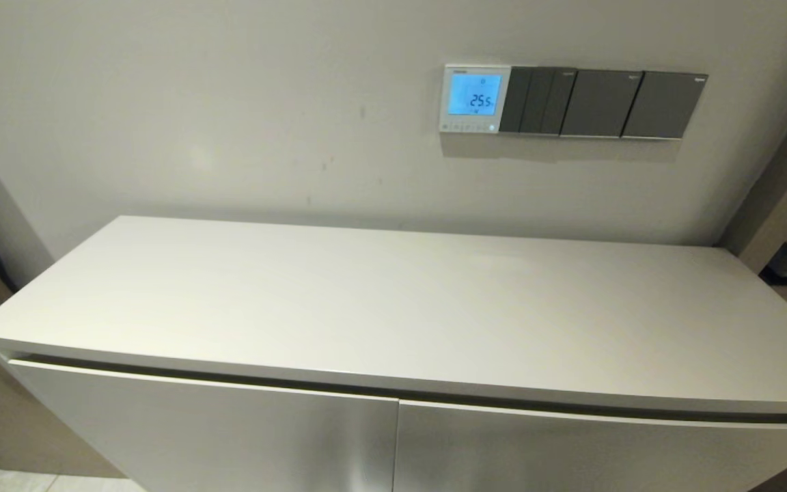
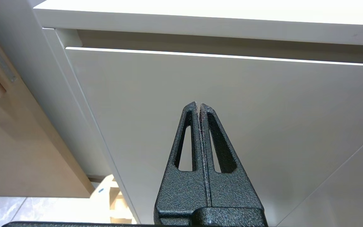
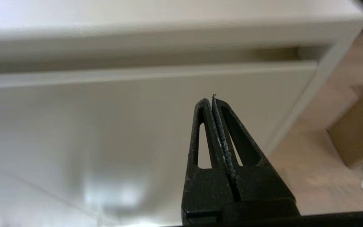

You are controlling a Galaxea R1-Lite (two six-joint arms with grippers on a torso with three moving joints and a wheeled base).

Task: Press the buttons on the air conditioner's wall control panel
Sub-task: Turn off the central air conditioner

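The air conditioner's wall control panel (image 1: 474,99) is a small white square on the wall above the cabinet, its blue-lit screen reading 25.5. The buttons (image 1: 468,126) form a row of tiny pale keys along its bottom edge. Neither arm shows in the head view. My left gripper (image 2: 198,104) is shut and empty, low in front of the cabinet's left door. My right gripper (image 3: 212,100) is shut and empty, low in front of the cabinet's right door. The panel is out of view in both wrist views.
Dark grey switch plates (image 1: 605,104) sit right of the panel. A wide white cabinet (image 1: 393,307) stands against the wall below, its top edge (image 2: 200,26) above both grippers. A wooden door frame (image 1: 786,184) is at the right, brown furniture (image 2: 17,151) at the left.
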